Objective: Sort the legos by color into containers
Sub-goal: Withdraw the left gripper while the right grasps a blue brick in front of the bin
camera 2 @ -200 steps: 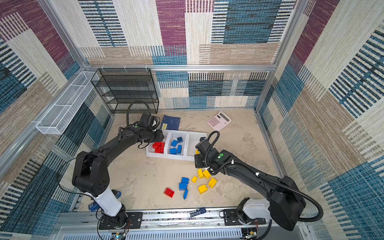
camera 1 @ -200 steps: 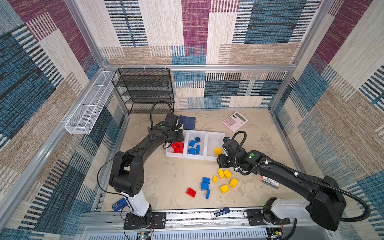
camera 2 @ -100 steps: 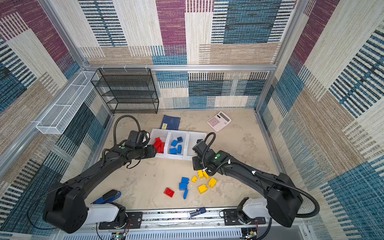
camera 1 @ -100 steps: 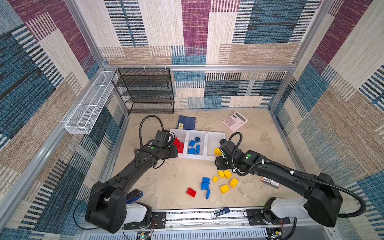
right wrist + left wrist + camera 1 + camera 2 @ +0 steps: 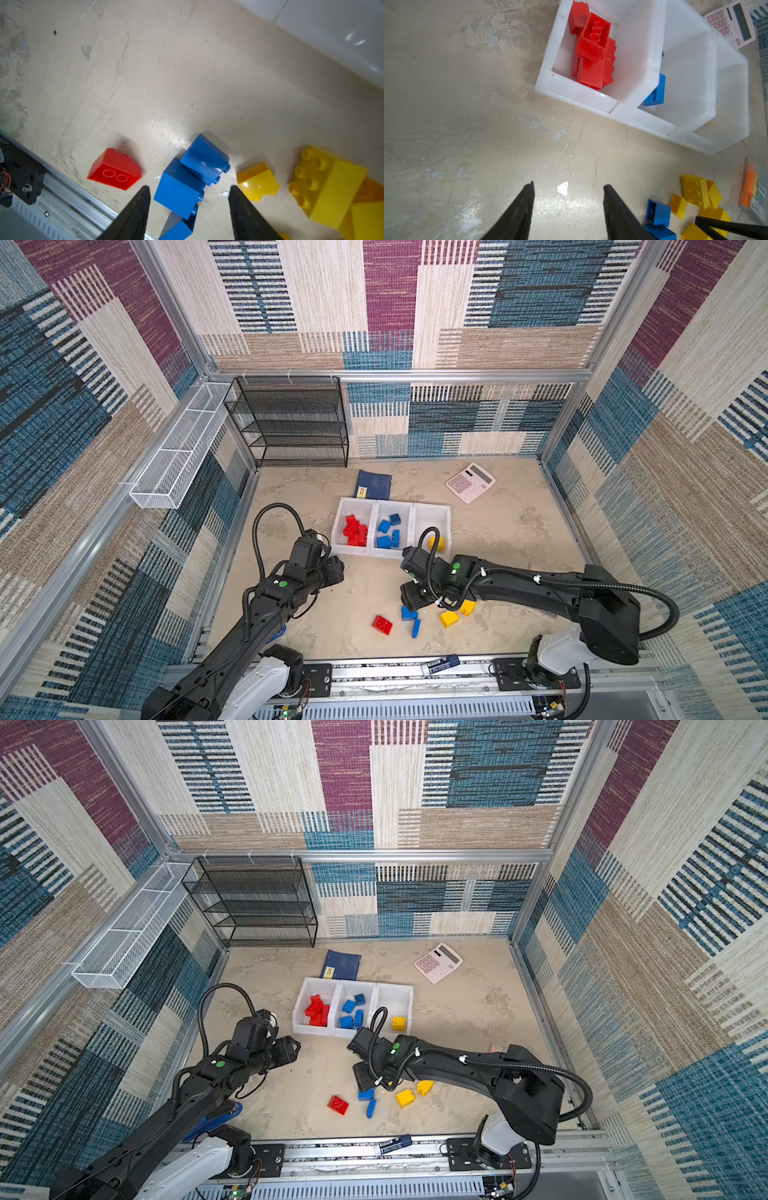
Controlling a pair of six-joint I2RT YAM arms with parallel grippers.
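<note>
Along the left wall hung a long white wire-mesh basket (image 5: 174,456), and next to it, at the back, stood a black mesh shelf rack (image 5: 291,423). The left gripper (image 5: 334,570) hovered over the bare beige tabletop (image 5: 291,506), near the front left corner of the bins. In its wrist view its black fingers (image 5: 517,212) stood moderately apart with nothing between them.

A flat dark-blue booklet (image 5: 374,485) lay just behind the three joined white plastic containers (image 5: 432,512). The left container held a heap of red studded plastic bricks (image 5: 355,530), the middle one several blue studded bricks (image 5: 388,533), and the right one a single yellow brick (image 5: 438,542).

In front of the containers the loose legos lay on the table. Farthest left was a red sloped brick (image 5: 382,624). Next came two blue blocks (image 5: 204,159) touching each other, with a third blue piece (image 5: 415,628) close by. To their right lay a cluster of yellow blocks (image 5: 449,618).

The right gripper (image 5: 189,187) hung low over the blue blocks. Its jaws were parted about halfway and still above the blocks, gripping nothing.

At the far right, towards the back, a pale pink calculator (image 5: 470,482) lay well apart from everything else.
</note>
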